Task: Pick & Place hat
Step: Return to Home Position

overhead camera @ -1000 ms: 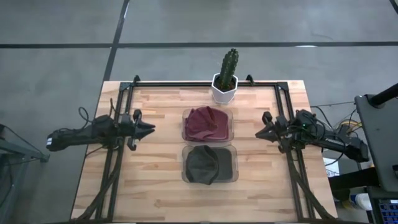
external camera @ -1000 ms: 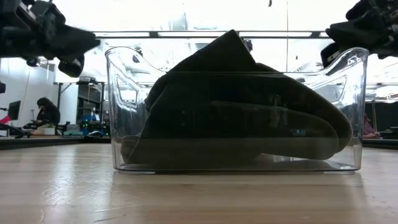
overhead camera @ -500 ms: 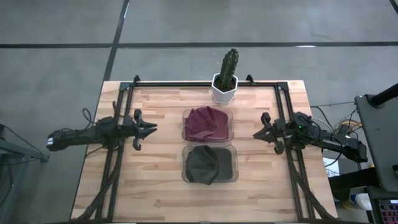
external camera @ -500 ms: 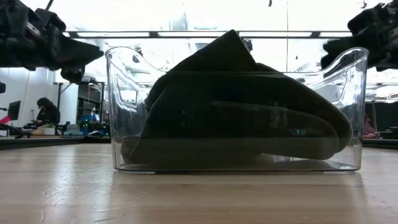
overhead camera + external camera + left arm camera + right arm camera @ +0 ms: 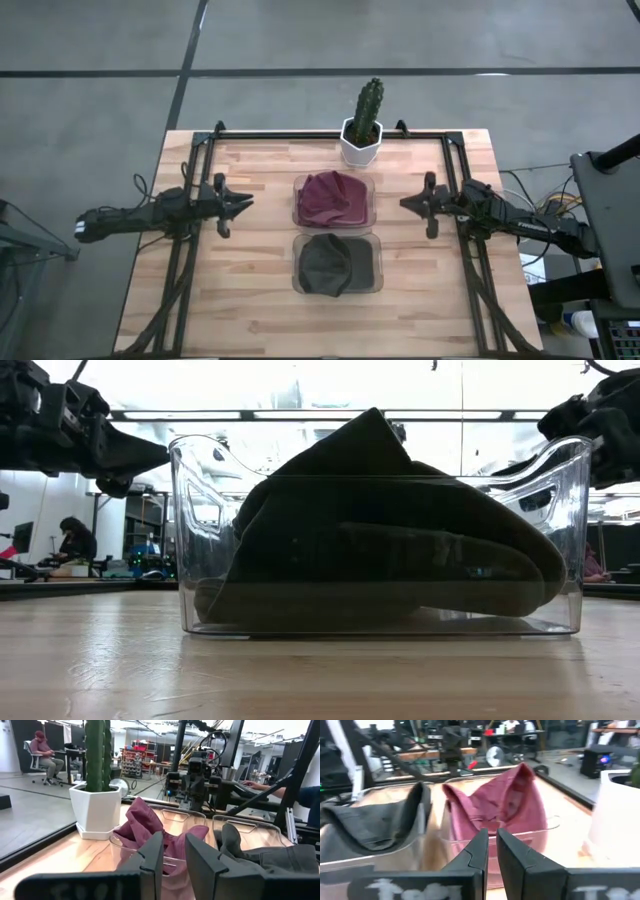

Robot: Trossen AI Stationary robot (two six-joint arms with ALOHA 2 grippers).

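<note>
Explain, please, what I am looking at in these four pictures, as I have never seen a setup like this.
This is a robot with two dark arms working at a wooden table. One picture looks straight down, one looks level across the tabletop, and two come from cameras on the arms' wrists. In the middle stand two clear bins: the far bin holds a red cap, and the near bin holds a dark cap. A cactus in a white pot stands at the far edge. The left hand and the right hand hang on either side of the bins, fingers nearly together, holding nothing.
</note>
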